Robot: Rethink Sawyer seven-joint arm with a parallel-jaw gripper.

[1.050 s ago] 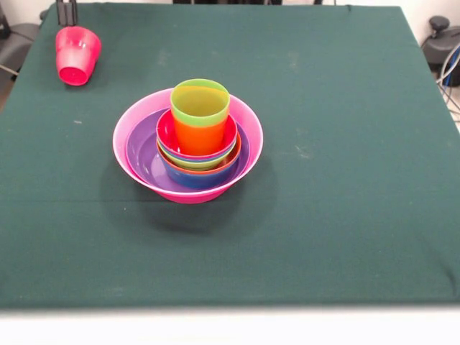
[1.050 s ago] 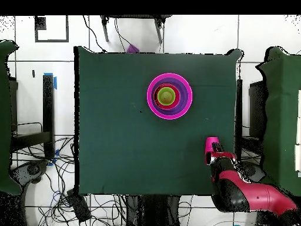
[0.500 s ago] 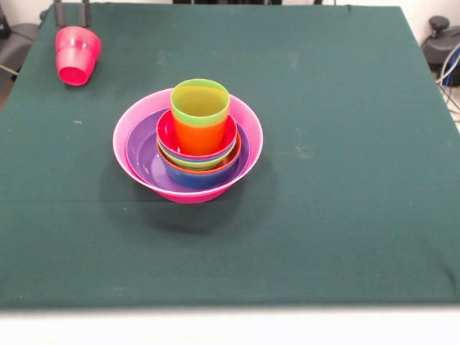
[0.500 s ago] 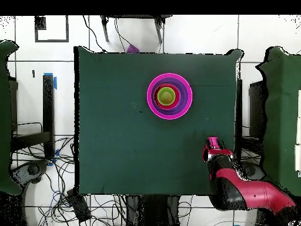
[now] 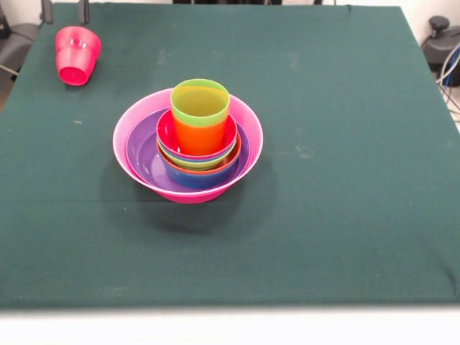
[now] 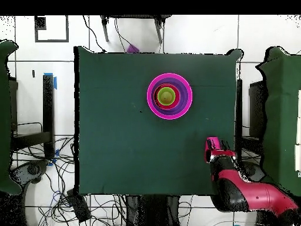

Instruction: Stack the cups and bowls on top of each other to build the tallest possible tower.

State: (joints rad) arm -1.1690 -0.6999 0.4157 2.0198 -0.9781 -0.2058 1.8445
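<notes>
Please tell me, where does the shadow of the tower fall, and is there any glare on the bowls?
Front view: the tower casts a soft shadow on the green table cloth below and beside it, toward the picture's bottom; the purple bowl shows faint pale sheen. Overhead view: hardly any shadow or glare round the tower.

Gripper (image 5: pixel 65 10) cut off by top edge; grip unclear

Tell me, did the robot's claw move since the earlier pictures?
Yes. In the front view the gripper tips have spread apart, above the red-pink cup lying on its side.
</notes>
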